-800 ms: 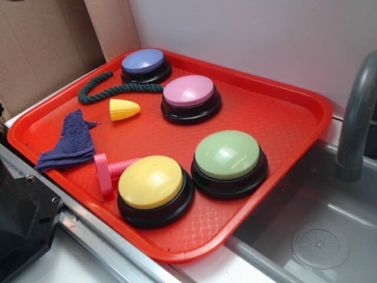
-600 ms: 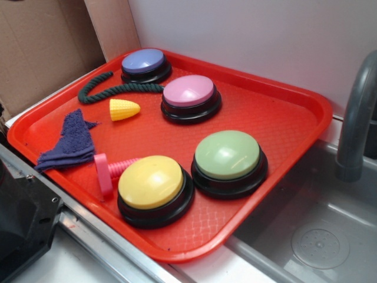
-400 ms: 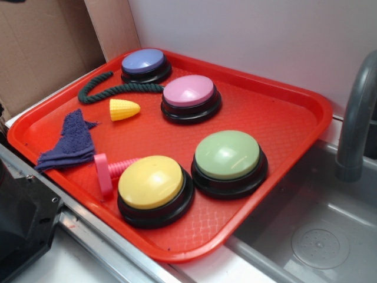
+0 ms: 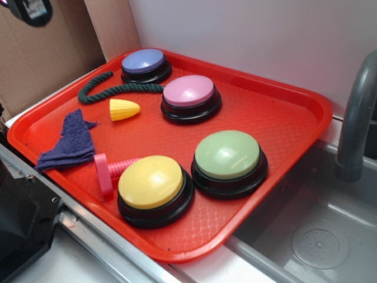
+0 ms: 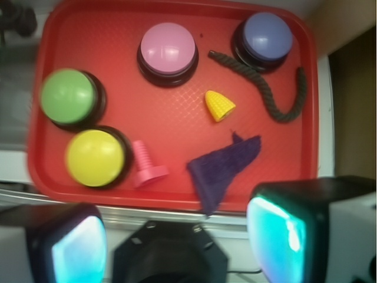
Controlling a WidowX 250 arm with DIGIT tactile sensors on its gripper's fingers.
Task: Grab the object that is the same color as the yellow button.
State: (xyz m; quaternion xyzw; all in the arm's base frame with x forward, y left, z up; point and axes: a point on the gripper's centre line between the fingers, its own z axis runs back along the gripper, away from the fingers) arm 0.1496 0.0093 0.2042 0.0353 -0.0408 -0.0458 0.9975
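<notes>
The object, a small yellow ribbed corn cob, lies on the red tray between the rope and the pink button. The yellow button sits at the tray's front on a black base. My gripper hangs high over the tray's near edge, well back from the corn. Its two fingers stand wide apart, open, with nothing between them. In the exterior view only a black part of my arm shows, in the top left corner.
Also on the tray are a pink bolt, a purple cloth, a dark green rope, and green, pink and blue buttons. A sink with a faucet lies to the right, and cardboard stands at the back left.
A black part of my arm has come into the top left corner of the exterior view. Nothing on the tray has moved.
</notes>
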